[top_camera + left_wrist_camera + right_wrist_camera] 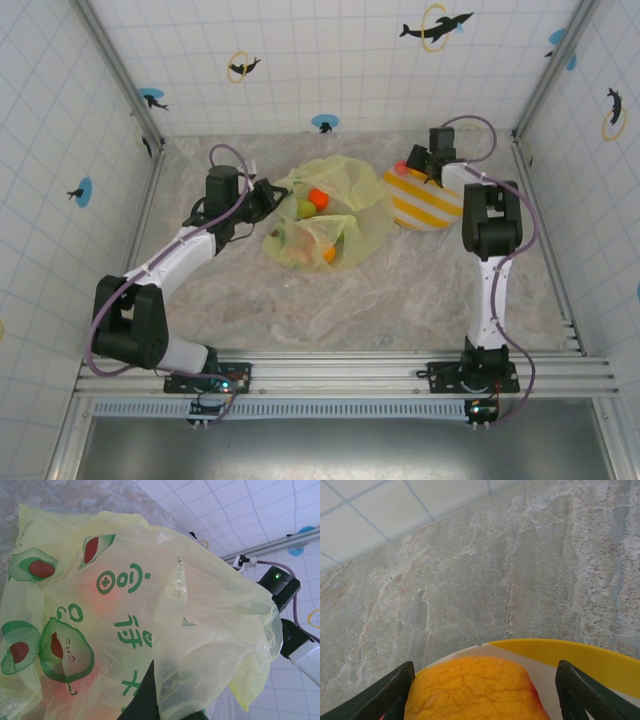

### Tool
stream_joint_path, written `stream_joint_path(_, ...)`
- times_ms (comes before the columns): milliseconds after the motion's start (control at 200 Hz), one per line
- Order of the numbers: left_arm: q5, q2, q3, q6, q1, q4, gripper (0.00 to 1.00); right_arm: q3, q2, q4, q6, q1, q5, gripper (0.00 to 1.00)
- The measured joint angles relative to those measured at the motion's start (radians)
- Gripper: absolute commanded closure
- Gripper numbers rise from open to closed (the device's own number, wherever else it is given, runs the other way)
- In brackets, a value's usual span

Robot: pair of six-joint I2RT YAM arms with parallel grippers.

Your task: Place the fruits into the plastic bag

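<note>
Left jaws: buried under film of plastic bag [150, 605], bag rim raised at them, likely to keep mouth open. Pinched or merely hooked, cannot tell.
3 fruits show through bag beyond left jaws: orange [318, 198], green one [306, 209], 2nd orange [329, 253].
Right jaws: spread wide, straddling orange-yellow fruit [472, 687] on plate [580, 657], not yet closed.
Plate rim just ahead of right jaws, bare desk [520, 570] beyond.
Bag close by, toward left jaws, its edge at the plate.

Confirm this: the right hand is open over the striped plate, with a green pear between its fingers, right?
Not a pear: the right wrist view shows an orange-yellow fruit between the fingers of the open right hand, over the striped plate.
</note>
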Motion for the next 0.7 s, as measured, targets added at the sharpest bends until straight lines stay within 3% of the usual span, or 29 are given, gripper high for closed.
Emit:
stream_joint_path(220, 0.004, 0.000, 0.000, 0.000, 0.000, 0.000, 1.00, -0.010, -0.002, 0.005, -0.002, -0.018, -0.022, 0.36)
stream_joint_path(405, 0.007, 0.004, 0.000, -0.003, 0.000, 0.002, 1.00, -0.114, -0.078, 0.005, -0.013, -0.039, -0.046, 0.38)
stream_joint_path(570, 0.008, 0.010, 0.000, -0.011, 0.000, 0.002, 1.00, -0.280, -0.239, 0.012, -0.018, -0.072, -0.074, 0.38)
stream_joint_path(701, 0.011, 0.011, 0.000, -0.019, 0.000, 0.003, 1.00, -0.482, -0.451, 0.055, -0.016, -0.082, -0.105, 0.39)
